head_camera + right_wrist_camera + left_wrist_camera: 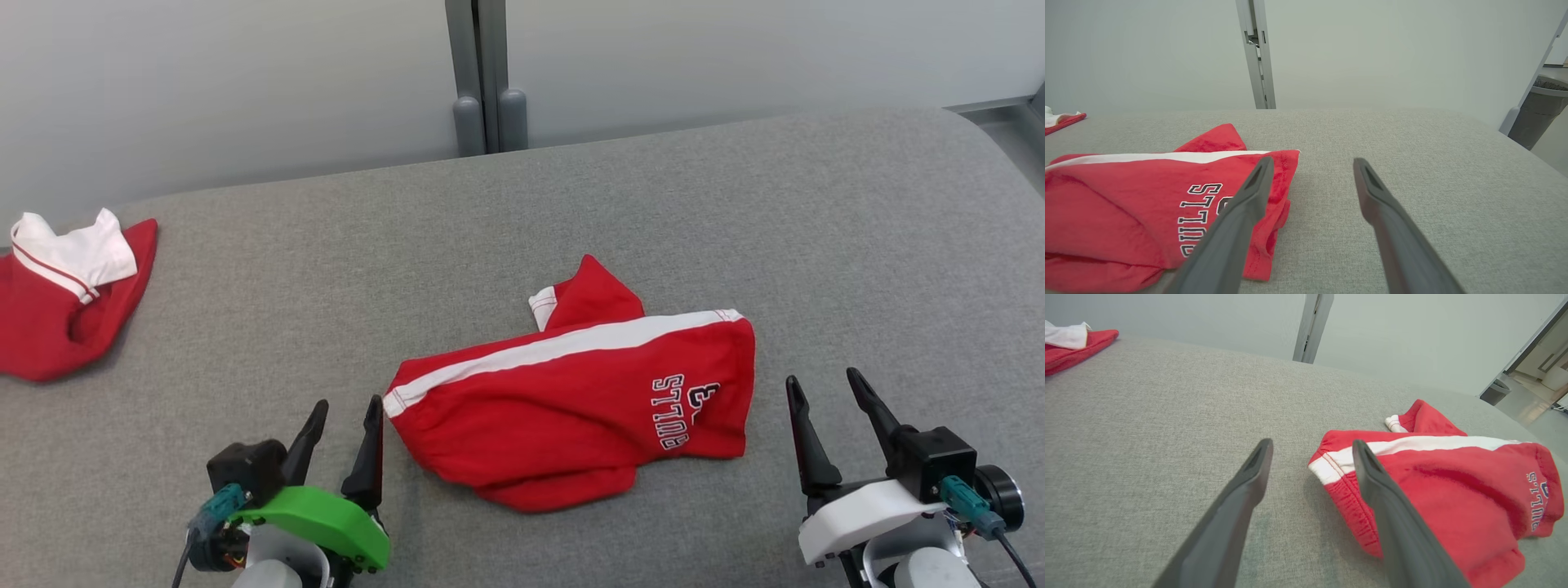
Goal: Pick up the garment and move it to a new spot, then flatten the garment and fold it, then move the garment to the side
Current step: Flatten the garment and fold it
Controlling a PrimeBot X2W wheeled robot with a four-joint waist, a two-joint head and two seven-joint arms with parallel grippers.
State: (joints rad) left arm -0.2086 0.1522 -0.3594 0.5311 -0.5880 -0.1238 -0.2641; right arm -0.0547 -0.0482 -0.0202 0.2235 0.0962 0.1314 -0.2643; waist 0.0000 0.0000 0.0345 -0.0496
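Head view, and the red garment (571, 400) lies rumpled in the middle of the grey padded surface (735, 212), toward the near edge. A white stripe runs along its far side, and dark lettering shows at its right end. A small red flap with a white cuff pokes up behind it.

Left gripper (349, 403) sits just beside the garment's left corner, jaws spread, nothing between them. From the left wrist view its fingers (1249, 477) frame bare grey fabric, and the right one crosses in front of the white-stitched hem; whether it touches the cloth, I can't tell.

Right gripper (823, 377) is parked just off the garment's right end, jaws wide apart and empty. In the right wrist view one finger overlaps the lettered end and the other hangs over open surface.

Far off at the left edge lies another red cloth (65, 302) with a white collar, well apart from everything. Between the grippers and the garment, nothing blocks the way. Behind the surface stand a pale wall (245, 82) and a grey post (487, 82); a dark bin (1535, 110) stands off to the right.
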